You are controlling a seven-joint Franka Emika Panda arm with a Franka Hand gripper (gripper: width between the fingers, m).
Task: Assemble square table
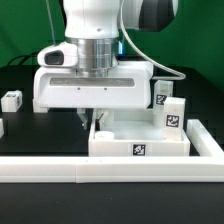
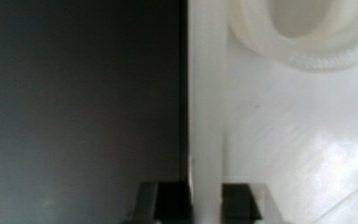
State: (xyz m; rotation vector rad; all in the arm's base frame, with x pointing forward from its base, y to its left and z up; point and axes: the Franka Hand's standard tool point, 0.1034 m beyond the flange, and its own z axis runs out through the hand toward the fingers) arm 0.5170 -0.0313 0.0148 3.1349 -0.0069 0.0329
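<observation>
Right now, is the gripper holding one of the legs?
No, the gripper is shut on the raised rim of the square table.

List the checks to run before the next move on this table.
1. Jaws shut on the slab rim: ok.
2. Socket near the grip empty: ok.
3. Legs standing at the slab's side, on the exterior view's right, fully seated: cannot tell.
4. Loose leg apart from the arm, on the exterior view's left: ok.
5. Slab flush against the rail: cannot tell.
</observation>
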